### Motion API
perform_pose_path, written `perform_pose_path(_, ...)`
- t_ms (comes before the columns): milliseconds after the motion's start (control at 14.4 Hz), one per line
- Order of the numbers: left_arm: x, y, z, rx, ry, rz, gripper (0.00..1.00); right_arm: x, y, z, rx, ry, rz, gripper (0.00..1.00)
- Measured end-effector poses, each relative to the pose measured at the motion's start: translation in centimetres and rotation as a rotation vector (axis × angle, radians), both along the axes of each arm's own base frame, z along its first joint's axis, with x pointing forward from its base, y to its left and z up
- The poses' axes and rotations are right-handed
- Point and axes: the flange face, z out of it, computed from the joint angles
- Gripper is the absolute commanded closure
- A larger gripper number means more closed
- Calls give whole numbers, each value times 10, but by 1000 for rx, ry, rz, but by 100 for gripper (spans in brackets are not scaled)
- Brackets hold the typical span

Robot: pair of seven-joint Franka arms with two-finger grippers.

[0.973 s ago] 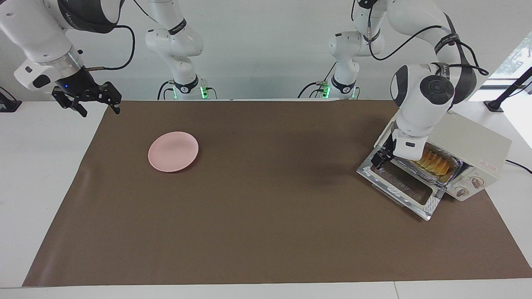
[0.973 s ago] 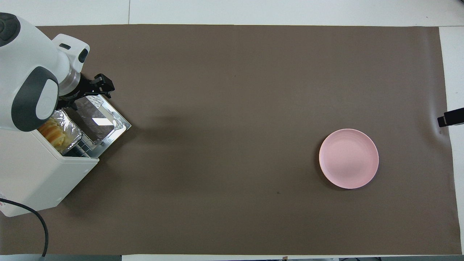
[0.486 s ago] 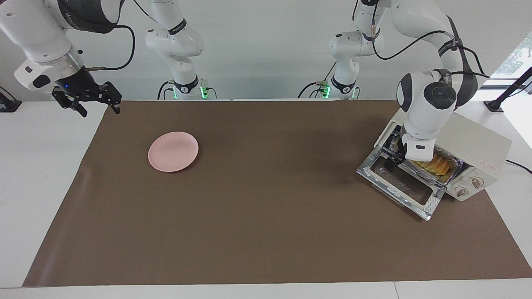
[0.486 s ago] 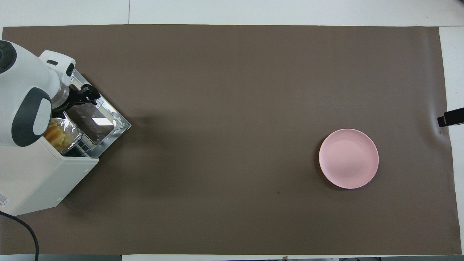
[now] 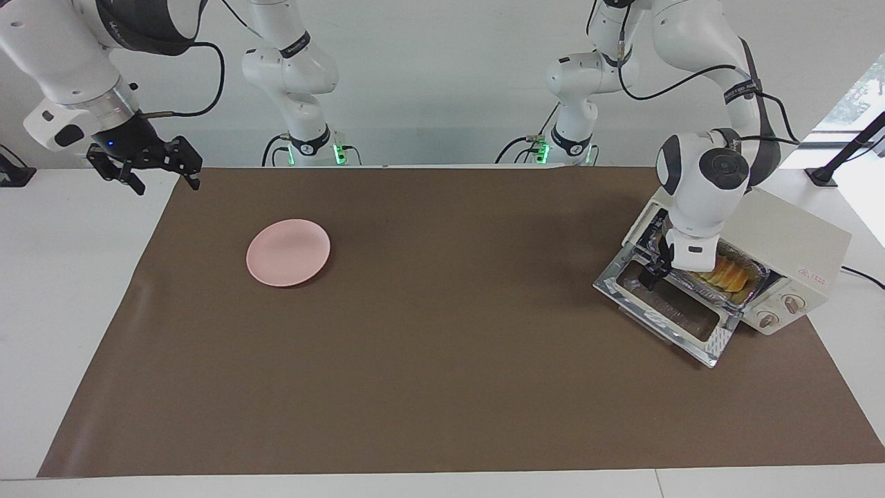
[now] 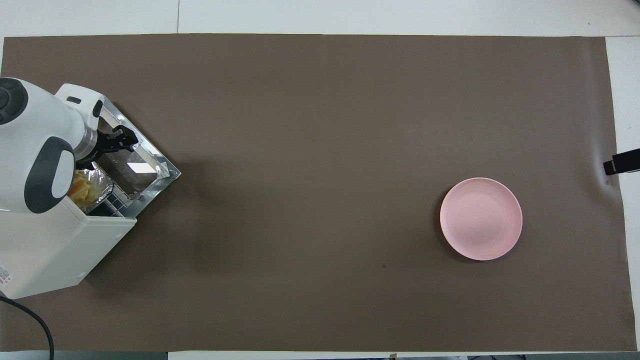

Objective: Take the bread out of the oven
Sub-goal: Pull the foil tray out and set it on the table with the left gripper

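At left arm's end, oven (image 5: 795,242) door lying open; bread (image 5: 727,274) sitting in foil tray (image 5: 750,285). Hovering my left gripper (image 5: 650,277) over door, finger state unclear; right gripper (image 5: 148,162) waiting, spread. Removal pending.

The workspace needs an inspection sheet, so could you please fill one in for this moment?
Surface: white table covered by a brown mat.
Job's things: oven at the left arm's end, its door dropped open; bread in a foil tray at the oven's mouth.
Clutter: pink plate on the mat toward the right arm's end.
Grippers: left gripper low over the open door, beside the tray; right gripper waits, open, over the mat's edge.
Cables: black cord from the oven; black cables along both arms.
Surroundings: the two arms' own bases at the robots' end; a black stand.
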Motion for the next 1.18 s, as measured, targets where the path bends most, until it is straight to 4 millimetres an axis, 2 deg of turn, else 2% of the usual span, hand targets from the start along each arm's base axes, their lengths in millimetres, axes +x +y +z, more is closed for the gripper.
perform_pose_path(69,-3,0,-6,0,8,-7,100,0,0,0,0,0,0,0)
perform_pose_path(208,-7,-2,-15,-2,6,-35,100,0,0,0,0,0,0,0)
perform_pose_path(278,-6,-7,-13,-4,-1,-52,100,0,0,0,0,0,0,0)
perform_pose_path(347,-4,-22,-8,-6,-14,-85,100,0,0,0,0,0,0,0)
perform_pose_path(417,0,-47,2,-10,-31,-125,100,0,0,0,0,0,0,0)
perform_pose_path(486,5,-81,18,-25,-43,-163,100,0,0,0,0,0,0,0)
perform_pose_path(695,13,-198,77,-135,-56,-265,100,0,0,0,0,0,0,0)
perform_pose_path(764,8,-234,86,-149,-64,-315,100,0,0,0,0,0,0,0)
perform_pose_path(834,-1,-266,85,-154,-58,-361,100,0,0,0,0,0,0,0)
perform_pose_path(973,-27,-320,71,-154,-33,-453,100,0,0,0,0,0,0,0)
perform_pose_path(1181,-76,-400,45,-159,-9,-595,100,0,0,0,0,0,0,0)
